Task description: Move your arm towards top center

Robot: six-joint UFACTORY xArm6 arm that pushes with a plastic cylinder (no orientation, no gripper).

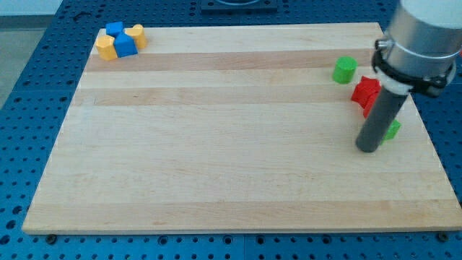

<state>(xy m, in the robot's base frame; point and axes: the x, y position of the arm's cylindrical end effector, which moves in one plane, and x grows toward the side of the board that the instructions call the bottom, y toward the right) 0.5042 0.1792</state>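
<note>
My tip (369, 148) rests on the wooden board (216, 137) at the view's right, below the middle height. A green block (393, 130) peeks out just right of the rod, close to the tip. A red block (366, 91) sits just above, partly hidden by the rod; a second red piece (368, 110) shows beside it. A green cylinder (344, 69) stands further up and left of the red block. The top centre of the board lies far up and left of the tip.
A cluster sits at the board's top left corner: two blue blocks (114, 30) (125, 46) and two yellow blocks (107, 48) (137, 35). The arm's grey body (422, 36) fills the view's top right. Blue perforated table surrounds the board.
</note>
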